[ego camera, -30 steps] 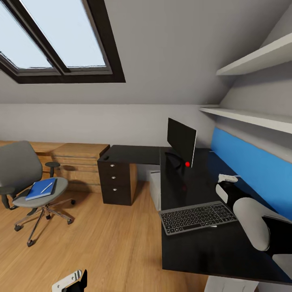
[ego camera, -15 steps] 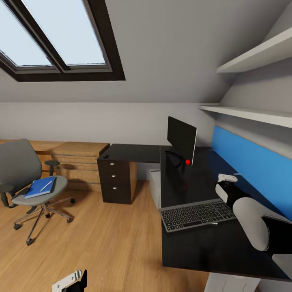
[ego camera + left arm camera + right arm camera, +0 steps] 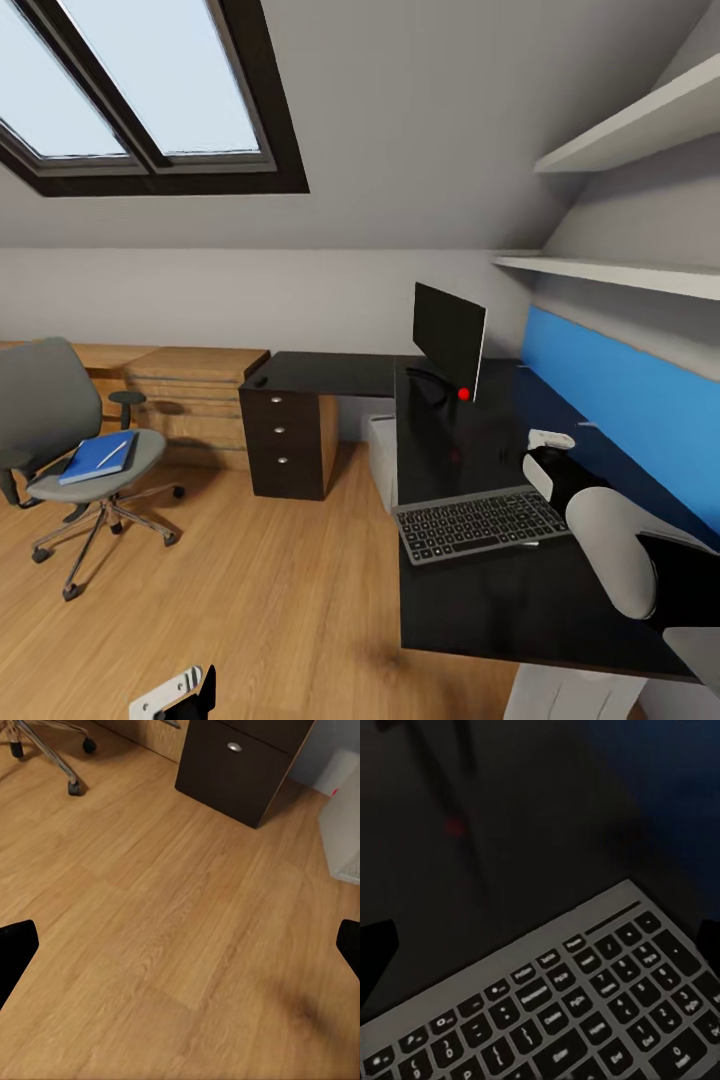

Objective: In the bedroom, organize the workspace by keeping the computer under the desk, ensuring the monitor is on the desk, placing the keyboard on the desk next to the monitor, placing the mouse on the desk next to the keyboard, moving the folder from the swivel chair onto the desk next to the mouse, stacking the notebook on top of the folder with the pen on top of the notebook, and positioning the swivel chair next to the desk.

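The keyboard (image 3: 482,524), slim, rigid and judged light, lies flat on the glossy black desk (image 3: 520,610) in front of the monitor (image 3: 448,341), best taken by its thin frame edge, with the right gripper (image 3: 540,945) hovering above it, fingers spread and empty.

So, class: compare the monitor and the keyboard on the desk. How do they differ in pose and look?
The monitor stands upright on a splayed foot; the keyboard lies flat. The monitor's front is plain black with a small red light at its lower corner; the keyboard shows rows of dark keys in a silvery frame. Both rest on the black desk.
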Controlling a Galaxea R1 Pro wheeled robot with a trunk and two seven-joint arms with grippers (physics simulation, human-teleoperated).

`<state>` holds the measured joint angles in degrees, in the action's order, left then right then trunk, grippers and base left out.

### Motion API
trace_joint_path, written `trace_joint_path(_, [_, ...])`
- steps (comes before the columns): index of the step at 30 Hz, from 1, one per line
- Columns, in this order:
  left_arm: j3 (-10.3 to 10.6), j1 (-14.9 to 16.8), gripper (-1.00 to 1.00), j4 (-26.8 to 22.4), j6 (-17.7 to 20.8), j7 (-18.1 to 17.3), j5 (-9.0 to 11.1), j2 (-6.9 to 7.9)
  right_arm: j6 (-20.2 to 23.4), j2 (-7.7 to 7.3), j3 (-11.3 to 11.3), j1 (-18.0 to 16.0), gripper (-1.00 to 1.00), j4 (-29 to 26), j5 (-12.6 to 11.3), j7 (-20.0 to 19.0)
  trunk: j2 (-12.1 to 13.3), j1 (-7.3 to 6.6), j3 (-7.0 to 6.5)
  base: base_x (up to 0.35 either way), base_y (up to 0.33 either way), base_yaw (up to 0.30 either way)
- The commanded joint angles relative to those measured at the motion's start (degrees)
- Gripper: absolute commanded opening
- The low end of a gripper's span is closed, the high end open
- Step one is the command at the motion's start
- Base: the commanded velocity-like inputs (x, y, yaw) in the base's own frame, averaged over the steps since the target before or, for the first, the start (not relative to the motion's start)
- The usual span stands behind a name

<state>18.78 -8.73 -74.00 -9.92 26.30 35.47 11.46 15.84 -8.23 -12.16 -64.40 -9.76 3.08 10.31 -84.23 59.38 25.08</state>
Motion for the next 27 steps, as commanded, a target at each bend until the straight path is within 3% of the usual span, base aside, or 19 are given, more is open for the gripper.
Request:
trace_joint_path(1, [0.21, 0.03, 1.0, -0.03, -0.44, 0.24, 0.59, 0.07, 0.33, 0.07, -0.32, -0.02, 1.0, -0.09, 0.33, 0.06, -0.05, 0.01, 0.06, 0.0, 0.0, 0.0])
trace_joint_path(14, [0.23, 0.03, 1.0, 2.41, -0.63, 0.13, 0.23, 0.14, 0.26, 0.14, -0.32, -0.02, 1.0, 0.0, 0.42, 0.06, -0.05, 0.01, 0.06, 0.006, 0.0, 0.0])
trace_joint_path(27, [0.21, 0.03, 1.0, 2.8, -0.7, 0.06, 0.15, 0.15, 0.27, -0.11, -0.12, 0.03, 1.0, 0.16, 0.78, 0.27, -0.05, 0.01, 0.06, 0.199, 0.0, 0.0])
